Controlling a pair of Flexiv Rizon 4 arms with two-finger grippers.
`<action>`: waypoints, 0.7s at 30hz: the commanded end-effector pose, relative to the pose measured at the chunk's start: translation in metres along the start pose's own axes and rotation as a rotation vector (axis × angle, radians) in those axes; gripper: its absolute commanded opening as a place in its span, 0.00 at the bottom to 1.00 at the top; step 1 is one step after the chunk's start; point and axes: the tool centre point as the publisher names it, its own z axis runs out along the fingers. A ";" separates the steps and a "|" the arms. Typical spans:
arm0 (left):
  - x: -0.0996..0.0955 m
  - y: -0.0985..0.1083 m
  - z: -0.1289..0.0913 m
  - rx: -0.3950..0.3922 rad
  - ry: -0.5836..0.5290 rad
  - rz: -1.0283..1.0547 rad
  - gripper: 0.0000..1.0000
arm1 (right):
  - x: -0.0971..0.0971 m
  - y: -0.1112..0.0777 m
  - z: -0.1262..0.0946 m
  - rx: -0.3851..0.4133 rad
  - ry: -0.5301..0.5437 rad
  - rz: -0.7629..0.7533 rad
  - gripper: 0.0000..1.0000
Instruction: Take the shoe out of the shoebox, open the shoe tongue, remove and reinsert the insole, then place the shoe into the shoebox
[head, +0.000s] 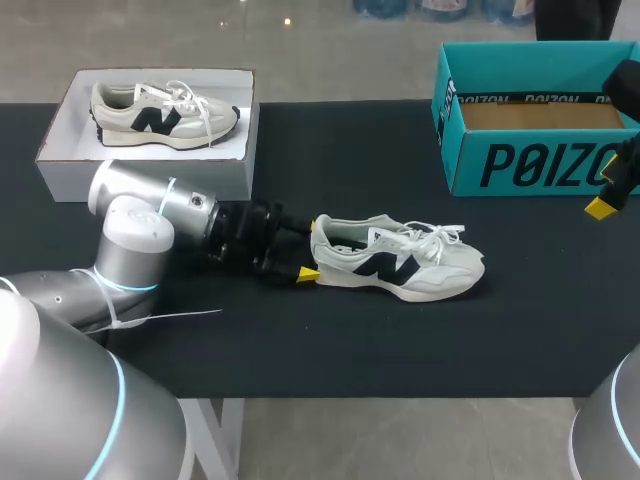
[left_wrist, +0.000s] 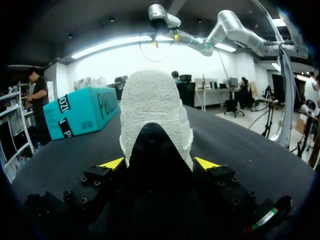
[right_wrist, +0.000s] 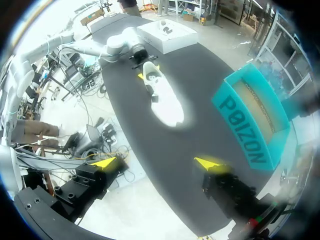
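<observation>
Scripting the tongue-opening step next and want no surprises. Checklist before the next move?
1. Shoe out of the shoebox: ok, it stands on its sole on the table.
2. Left claw shut on the heel: ok.
3. Right claw free: ok, it is open, empty and above the table.
4. Tongue open: cannot tell.
5. Insole seated: cannot tell, it is hidden.
6. Shoebox ready: ok, there is no lid on it.

Left arm (head: 140, 215): silver shell, rounded joints, thin blue ring seams, and a thin white tie (head: 160, 318) hanging loose. Left tool (left_wrist: 159, 163): black body, visible screw heads, bright yellow fingertips (left_wrist: 206, 163).
</observation>
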 end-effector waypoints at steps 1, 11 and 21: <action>-0.001 0.003 0.002 0.000 0.001 0.001 0.00 | -0.002 0.001 0.000 0.004 0.003 0.000 1.00; -0.001 0.003 0.002 0.000 0.001 0.001 0.00 | 0.033 0.062 0.010 0.122 -0.084 0.056 1.00; -0.001 0.003 0.002 0.000 0.001 0.001 0.00 | 0.062 0.120 0.086 0.287 -0.106 0.319 1.00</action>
